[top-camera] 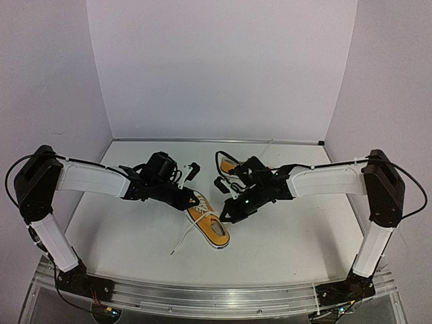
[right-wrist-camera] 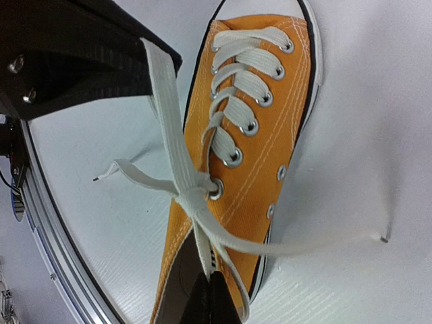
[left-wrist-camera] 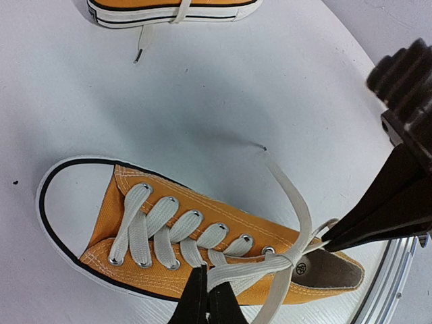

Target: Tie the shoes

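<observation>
Two shoes. Top view: near shoe (top-camera: 210, 226) between my pincers, long axis diagonal, toe away from me; far shoe (top-camera: 229, 164) behind it.
Left wrist: left pincer (left-wrist-camera: 206, 300) clenched on lace (left-wrist-camera: 297, 202); toe leftward.
Right wrist: right pincer (right-wrist-camera: 210, 297) clenched on lace; toe up-frame.
Step, judged: the bow. Next calls for pulling both loops apart.

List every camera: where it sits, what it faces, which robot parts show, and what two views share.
Top external: above and behind the bases, facing down at the table; left arm and right arm show.
Left wrist: over the near shoe, looking down; left fingers at bottom edge.
Right wrist: above that shoe's heel, looking toward its toe; right fingers at bottom.
Shared: both wrist views show the same shoe and laces.
</observation>
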Controlling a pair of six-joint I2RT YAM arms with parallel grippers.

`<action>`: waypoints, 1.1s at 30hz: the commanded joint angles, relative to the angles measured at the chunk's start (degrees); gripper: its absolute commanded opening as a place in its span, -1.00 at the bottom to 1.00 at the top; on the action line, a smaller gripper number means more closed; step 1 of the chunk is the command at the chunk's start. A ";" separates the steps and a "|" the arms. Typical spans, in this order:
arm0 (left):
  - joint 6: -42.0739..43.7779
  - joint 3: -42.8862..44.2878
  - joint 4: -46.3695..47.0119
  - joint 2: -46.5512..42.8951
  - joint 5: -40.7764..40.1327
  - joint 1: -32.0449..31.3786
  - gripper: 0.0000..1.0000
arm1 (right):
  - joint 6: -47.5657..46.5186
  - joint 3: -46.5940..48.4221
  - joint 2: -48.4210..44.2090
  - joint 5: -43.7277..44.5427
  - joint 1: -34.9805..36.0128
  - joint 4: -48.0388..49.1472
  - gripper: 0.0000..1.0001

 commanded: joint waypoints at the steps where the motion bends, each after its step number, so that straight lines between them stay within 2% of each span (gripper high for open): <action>1: 0.46 0.08 0.95 -1.35 -2.43 1.08 -1.00 | 0.10 -4.10 -6.41 2.90 0.04 -1.32 -1.00; 7: 0.44 -0.27 0.10 -2.00 -2.91 2.52 -1.00 | 0.10 -8.31 -8.40 3.10 -0.43 -1.59 -1.00; 21: -0.80 -0.60 -0.34 -1.63 -3.38 5.16 -1.00 | -0.70 -11.60 -9.97 2.77 -1.98 -2.48 -1.00; 26: 0.72 -0.50 1.63 -1.04 0.90 4.33 -1.00 | -1.12 -9.78 -8.85 -0.14 -1.88 -1.86 -1.00; 31: 5.03 0.78 -1.19 -0.38 2.47 2.25 -1.00 | -1.76 -6.51 -7.45 -1.94 -1.57 -1.64 -1.00; 33: 5.82 0.41 -2.04 -0.95 2.87 2.19 -0.94 | -1.94 -5.84 -6.93 -2.42 -1.52 -1.69 -1.00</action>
